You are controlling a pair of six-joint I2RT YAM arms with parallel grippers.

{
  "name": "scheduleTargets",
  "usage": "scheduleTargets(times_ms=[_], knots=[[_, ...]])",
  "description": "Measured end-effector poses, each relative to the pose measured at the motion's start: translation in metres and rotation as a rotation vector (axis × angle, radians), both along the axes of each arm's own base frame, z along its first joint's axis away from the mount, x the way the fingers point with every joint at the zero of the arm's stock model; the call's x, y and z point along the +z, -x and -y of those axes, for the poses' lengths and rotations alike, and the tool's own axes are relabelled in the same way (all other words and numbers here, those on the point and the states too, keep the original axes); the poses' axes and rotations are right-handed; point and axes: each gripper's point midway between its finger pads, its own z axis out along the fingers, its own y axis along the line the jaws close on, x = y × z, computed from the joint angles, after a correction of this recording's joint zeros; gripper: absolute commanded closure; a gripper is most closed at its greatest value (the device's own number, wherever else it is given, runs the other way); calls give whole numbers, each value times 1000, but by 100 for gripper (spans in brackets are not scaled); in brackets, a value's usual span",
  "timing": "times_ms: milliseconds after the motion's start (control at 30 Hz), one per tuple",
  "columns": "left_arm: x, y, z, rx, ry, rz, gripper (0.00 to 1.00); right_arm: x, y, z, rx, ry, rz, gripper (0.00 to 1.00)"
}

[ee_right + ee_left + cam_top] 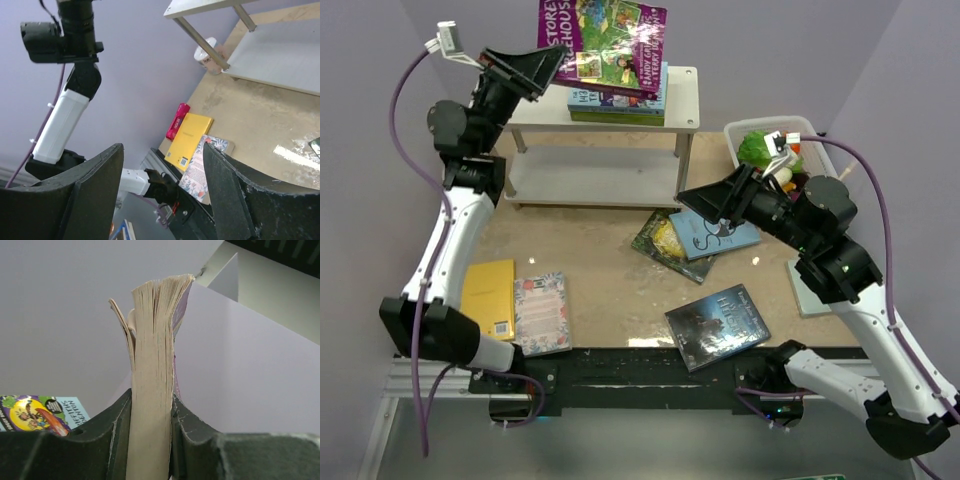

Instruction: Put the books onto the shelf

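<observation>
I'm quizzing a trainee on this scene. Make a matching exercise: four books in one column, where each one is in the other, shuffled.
1 purple book
2 yellow book
3 dark grey book
4 light-blue book

A beside the pink floral book
B overlapping the grey-green book
C held in the left gripper above the shelf
D alone near the front edge of the table

Pairs: 1-C, 2-A, 3-D, 4-B

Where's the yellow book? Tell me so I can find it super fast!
Look at the near-left corner of the table, beside the white part of the left arm. Two books lie flat there, side by side. The yellow book is the left one, with the floral book on its right. Its cover is plain bright yellow, while its neighbour is covered in flowers.
</observation>
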Motion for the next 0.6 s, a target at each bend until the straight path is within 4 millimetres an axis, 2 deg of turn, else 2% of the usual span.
scheduleTargets(times_ms=[100, 200, 300, 367, 500, 567, 600], knots=[[-19, -49, 6, 4, -16, -80, 100, -5, -11, -4, -15, 11, -9, 33], [-47, -95, 11, 9, -33, -167, 100, -8, -18, -5, -31, 20, -7, 33], [-66, -127, 16, 8, -47, -222, 100, -7, -21, -5, -38, 23, 5, 33], [-71, -143, 19, 5, -54, -236, 100, -5, -22, -4, -43, 22, 14, 33], [-77, -157, 21, 1, -61, -250, 100, -3, -24, -3, -56, 22, 29, 33], [-80, -157, 22, -5, -70, -255, 95, -4, -27, -4, -62, 26, 32, 33], [-80, -157, 22, -7, -72, -254, 88, -5, -28, -4, -62, 29, 31, 33]])
